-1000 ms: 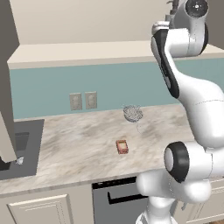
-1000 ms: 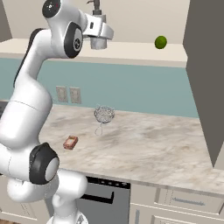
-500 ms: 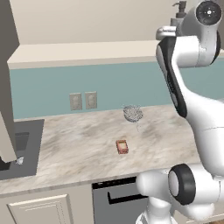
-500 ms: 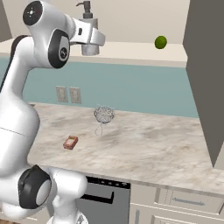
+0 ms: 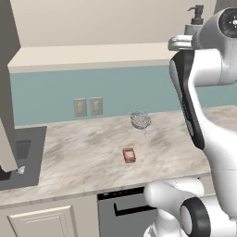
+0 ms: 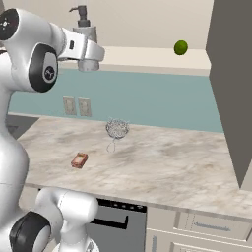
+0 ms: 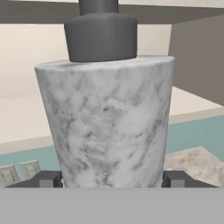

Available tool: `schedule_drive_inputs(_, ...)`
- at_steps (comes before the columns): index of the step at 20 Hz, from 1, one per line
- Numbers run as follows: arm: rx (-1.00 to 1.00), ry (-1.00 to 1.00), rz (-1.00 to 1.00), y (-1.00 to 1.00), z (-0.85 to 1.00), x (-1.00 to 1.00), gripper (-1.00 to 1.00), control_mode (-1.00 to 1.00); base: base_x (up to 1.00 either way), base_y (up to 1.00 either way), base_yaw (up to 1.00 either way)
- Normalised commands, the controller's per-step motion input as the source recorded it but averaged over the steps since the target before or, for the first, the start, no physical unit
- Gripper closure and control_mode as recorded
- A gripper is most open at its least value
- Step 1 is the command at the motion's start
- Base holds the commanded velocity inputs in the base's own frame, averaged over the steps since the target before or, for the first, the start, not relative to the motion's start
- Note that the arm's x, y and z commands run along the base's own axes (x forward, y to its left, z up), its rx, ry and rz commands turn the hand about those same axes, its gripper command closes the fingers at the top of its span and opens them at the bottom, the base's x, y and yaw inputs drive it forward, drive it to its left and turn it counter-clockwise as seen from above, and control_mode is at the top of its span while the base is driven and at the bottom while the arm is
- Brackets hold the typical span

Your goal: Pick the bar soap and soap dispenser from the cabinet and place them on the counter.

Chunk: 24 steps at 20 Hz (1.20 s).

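Grey-marbled soap dispenser (image 7: 109, 124) is held upright between the jaws, dead ahead of the pincer (image 7: 112, 178).

Its long axis runs vertical, dark pump head (image 6: 81, 14) on top, and the cylindrical bottle is held in the air, off the cream shelf of the beige upper cabinet (image 6: 147, 55). In the hand view one small dark fingertip (image 7: 49, 178) flanks each side of the bottle's lower body, just beside the stone-look wall; the pads already touch it. The jaws are closed on the bottle. Judged from this, the coming move is to lower the held bottle toward the counter. The small reddish-brown bar soap (image 5: 129, 155) already lies on the beige marbled counter (image 5: 83, 152), near the front edge and well below the gripper.
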Motion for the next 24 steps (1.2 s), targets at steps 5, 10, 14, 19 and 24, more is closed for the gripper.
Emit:
schedule_drive_inputs(5,0.00,-0.04,0.00,0.19,-0.15,-0.62,1.00,-1.00,0.00,0.00,0.00)
schedule_drive_inputs(10,0.00,-0.03,0.00,0.12,-0.42,-0.43,1.00,-1.00,0.00,0.00,0.00)
schedule_drive_inputs(14,0.03,-0.02,-0.01,0.00,-0.61,-0.15,1.00,-1.00,0.00,0.00,0.00)
schedule_drive_inputs(19,0.04,-0.03,-0.02,0.00,-0.62,-0.18,1.00,-1.00,0.00,0.00,0.00)
schedule_drive_inputs(24,0.02,-0.03,-0.01,0.00,-0.62,-0.16,1.00,-1.00,0.00,0.00,0.00)
